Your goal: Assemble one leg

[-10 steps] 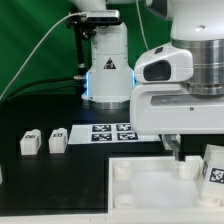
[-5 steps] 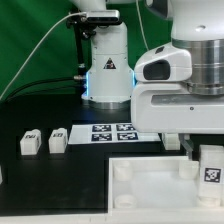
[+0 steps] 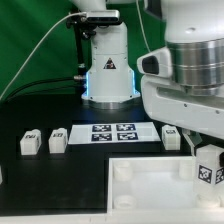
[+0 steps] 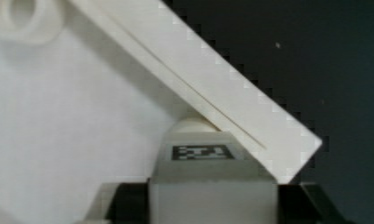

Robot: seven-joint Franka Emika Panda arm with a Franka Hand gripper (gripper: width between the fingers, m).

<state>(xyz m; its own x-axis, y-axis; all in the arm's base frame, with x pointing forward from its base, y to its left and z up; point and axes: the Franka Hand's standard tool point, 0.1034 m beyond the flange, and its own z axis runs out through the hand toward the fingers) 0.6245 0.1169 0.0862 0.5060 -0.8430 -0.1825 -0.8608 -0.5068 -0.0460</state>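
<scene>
Gripper (image 4: 205, 192): clamped on leg (image 3: 208, 166), held at edge of panel (image 3: 150, 188), exterior view's right. Since a second ago, wrist swung and lifted slightly, leg turned about its upright axis. Not yet seated; alignment likely under way.
</scene>
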